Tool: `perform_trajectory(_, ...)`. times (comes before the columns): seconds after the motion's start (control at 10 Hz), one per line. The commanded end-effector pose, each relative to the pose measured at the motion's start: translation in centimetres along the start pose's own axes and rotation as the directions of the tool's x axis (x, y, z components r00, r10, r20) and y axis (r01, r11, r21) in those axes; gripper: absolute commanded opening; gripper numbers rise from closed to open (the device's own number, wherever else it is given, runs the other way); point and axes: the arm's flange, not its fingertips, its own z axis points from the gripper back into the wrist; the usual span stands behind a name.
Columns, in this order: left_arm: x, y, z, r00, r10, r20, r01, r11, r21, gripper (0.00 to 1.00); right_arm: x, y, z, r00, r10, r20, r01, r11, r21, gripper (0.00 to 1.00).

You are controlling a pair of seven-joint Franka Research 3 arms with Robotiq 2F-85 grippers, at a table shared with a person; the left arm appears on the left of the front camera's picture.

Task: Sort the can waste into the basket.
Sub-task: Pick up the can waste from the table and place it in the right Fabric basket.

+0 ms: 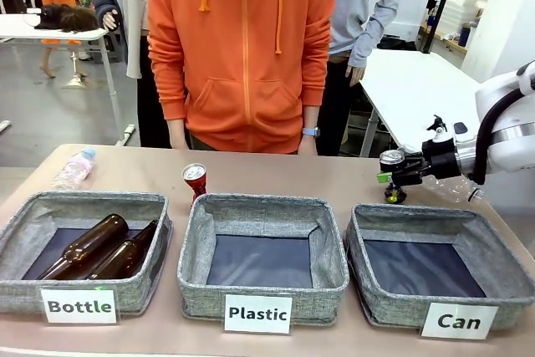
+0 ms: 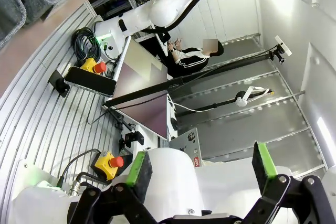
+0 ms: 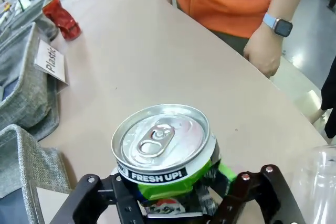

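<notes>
A dark crushed can [image 1: 391,158] with a silver top and green marks stands on the table just behind the grey "Can" basket [image 1: 418,212]. My right gripper [image 1: 393,177] comes in from the right and is shut on it. The right wrist view has that can [image 3: 163,140] close up between the fingers of my right gripper [image 3: 176,179], a green pad against its side, with the basket's corner [image 3: 26,156] at lower left. The red can [image 1: 195,180] stands upright behind the "Plastic" bin, and appears far off as the red can [image 3: 62,18]. My left gripper [image 2: 201,165] is open and holds nothing.
The "Plastic" bin [image 1: 196,240] sits in the middle. The "Bottle" bin [image 1: 17,223] at left holds two brown bottles [image 1: 92,244]. A clear plastic bottle [image 1: 73,169] lies at far left, another [image 1: 456,190] by my right arm. A person in orange stands across the table, a hand [image 3: 265,51] near its edge.
</notes>
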Motion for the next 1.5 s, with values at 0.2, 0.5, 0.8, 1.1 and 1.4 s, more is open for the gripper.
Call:
perform_trajectory(0.2, -0.3, -0.5, -0.1, 1.000, 0.014, 0.000, -0.014, 1.000, -0.012, 1.00, 1.0, 0.5, 0.7, 0.997, 0.058, 0.050, -0.058, 0.998, 0.000, 0.00)
perform_trajectory(0.5, -0.3, -0.5, -0.1, 1.000, 0.014, 0.000, -0.014, 1.000, -0.012, 1.00, 7.2, 6.9, 6.6, 0.998, 0.062, 0.027, -0.063, 0.997, 0.039, 0.00)
perform_trajectory(0.8, -0.3, -0.5, -0.1, 1.000, 0.014, 0.000, -0.014, 1.000, -0.012, 1.00, 10.0, 17.4, 13.0, 0.963, -0.037, -0.267, 0.077, 0.987, 0.141, 0.00)
perform_trajectory(1.1, -0.3, -0.5, -0.1, 1.000, 0.014, 0.000, -0.014, 1.000, -0.012, 1.00, 7.7, 25.9, 14.7, 0.770, 0.066, -0.635, 0.004, 0.994, 0.108, 0.00)
perform_trajectory(1.4, -0.3, -0.5, -0.1, 1.000, 0.014, 0.000, -0.014, 1.000, -0.012, 1.00, 7.4, 26.7, 13.4, 0.570, 0.130, -0.811, -0.079, 0.991, 0.104, 0.00)
